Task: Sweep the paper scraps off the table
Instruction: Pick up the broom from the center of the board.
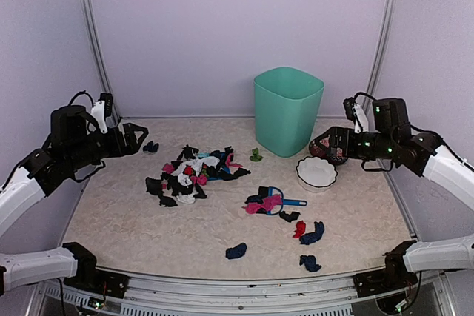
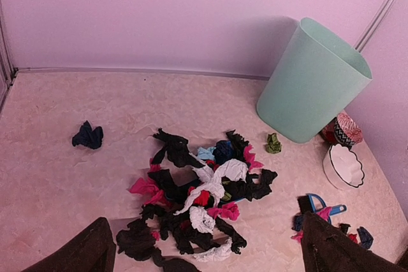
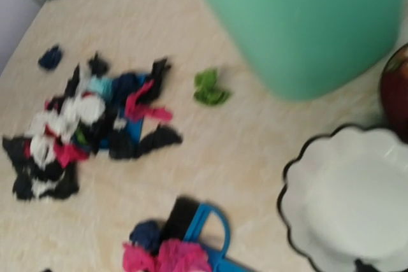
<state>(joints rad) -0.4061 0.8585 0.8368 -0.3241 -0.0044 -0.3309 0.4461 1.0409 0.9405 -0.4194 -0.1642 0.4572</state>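
The paper scraps (image 1: 191, 174) lie mostly in one heap of black, pink, white and red bits left of the table's (image 1: 133, 234) middle, also seen in the left wrist view (image 2: 203, 205) and the right wrist view (image 3: 76, 132). Loose scraps lie apart: a green one (image 1: 256, 155), a dark blue one (image 1: 151, 146), and several at the front right (image 1: 309, 233). My left gripper (image 1: 137, 139) hovers open at the far left, its dark fingers (image 2: 83, 253) framing the heap from above. My right gripper (image 1: 326, 146) hangs open near the white bowl, holding nothing.
A mint-green bin (image 1: 287, 110) stands at the back. A white scalloped bowl (image 1: 316, 173) sits in front of it, with a red patterned cup (image 2: 345, 129) beside it. A blue brush (image 1: 272, 201) lies under pink scraps right of the middle. Something blue shows under the heap (image 3: 132, 133).
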